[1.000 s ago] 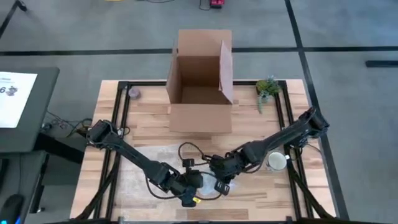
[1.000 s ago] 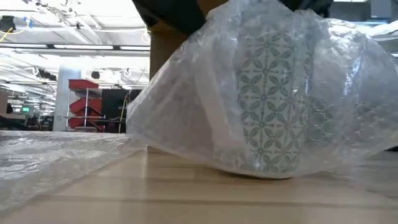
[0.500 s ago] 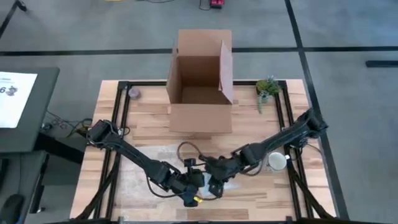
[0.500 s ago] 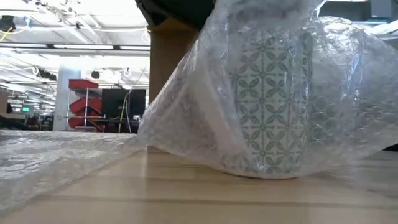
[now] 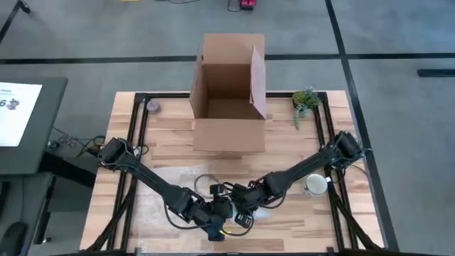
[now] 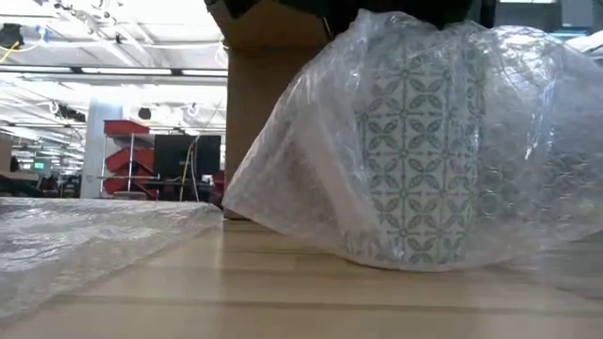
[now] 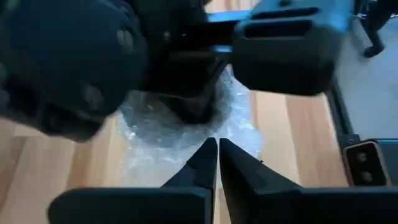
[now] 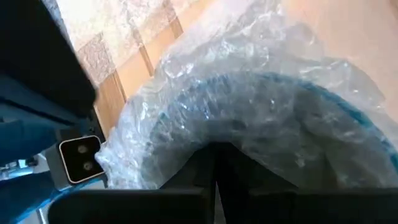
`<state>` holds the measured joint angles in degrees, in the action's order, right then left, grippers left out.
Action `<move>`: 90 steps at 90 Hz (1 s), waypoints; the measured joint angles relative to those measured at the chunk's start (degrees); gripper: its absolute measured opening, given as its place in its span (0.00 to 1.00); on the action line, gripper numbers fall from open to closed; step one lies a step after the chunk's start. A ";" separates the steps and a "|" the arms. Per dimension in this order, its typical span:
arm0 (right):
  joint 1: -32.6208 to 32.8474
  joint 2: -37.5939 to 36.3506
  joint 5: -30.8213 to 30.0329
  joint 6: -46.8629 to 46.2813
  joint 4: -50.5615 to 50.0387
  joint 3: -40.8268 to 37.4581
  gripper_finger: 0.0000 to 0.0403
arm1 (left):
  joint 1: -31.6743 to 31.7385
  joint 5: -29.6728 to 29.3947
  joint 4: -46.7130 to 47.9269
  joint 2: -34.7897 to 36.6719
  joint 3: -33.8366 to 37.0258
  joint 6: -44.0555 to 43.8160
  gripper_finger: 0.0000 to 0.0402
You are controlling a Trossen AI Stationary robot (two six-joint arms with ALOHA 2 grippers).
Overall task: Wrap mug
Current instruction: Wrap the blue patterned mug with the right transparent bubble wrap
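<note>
A mug with a green leaf pattern stands upright on its base near the table's front edge, under clear bubble wrap draped over it. The rest of the wrap lies flat on the table to the left. My right gripper is shut on the wrap above the mug's mouth. My left gripper is shut at the near-left side of the bundle, close to the right one. In the high view both grippers cover the mug. My left gripper has its fingertips closed on the crumpled bubble wrap at the bundle's edge, coming in from the table's left at the height of the mug's top; how many layers cannot be told. My right gripper pinches bunched bubble wrap between its two fingers just above the mug's blue rim, reaching from the right, slanting down. The wrap is drawn over the mug's top, its skirt on the table.
An open cardboard box stands at the far centre. A white mug sits at the right, a small plant at the far right, and a small round object at the far left. A cable loops behind the grippers.
My right gripper has gone toward the table's left and near edge, pulling the wrap farther over the mug's top. The wrap's left skirt has drawn in toward the mug. The mug has stayed upright in place.
</note>
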<state>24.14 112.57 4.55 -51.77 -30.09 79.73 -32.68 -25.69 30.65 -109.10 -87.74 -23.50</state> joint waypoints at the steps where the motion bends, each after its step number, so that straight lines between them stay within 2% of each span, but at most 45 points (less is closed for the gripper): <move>1: -0.06 -0.21 0.14 0.00 -0.01 -0.02 0.00 | 0.07 0.00 -0.01 0.00 0.01 0.24 0.00; 36: -0.31 -10.14 -0.58 1.84 -1.36 -0.48 0.00 | 3.50 0.36 -2.19 0.04 3.42 1.37 0.00; 54: -0.31 -13.09 -1.28 -0.93 -0.73 -0.32 0.00 | 4.37 1.55 -4.65 0.04 3.50 1.34 0.00; 75: -0.15 -7.86 -3.16 -0.70 -4.26 -0.42 0.00 | 4.34 1.77 -6.73 0.02 3.52 2.28 0.00; 90: -0.15 -2.91 -3.24 -0.66 -5.25 -0.12 0.00 | 3.72 2.66 -1.33 -0.07 1.01 1.11 0.00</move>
<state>23.99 109.66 1.31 -52.43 -35.34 79.61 -28.95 -23.03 29.33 -109.16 -86.73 -22.39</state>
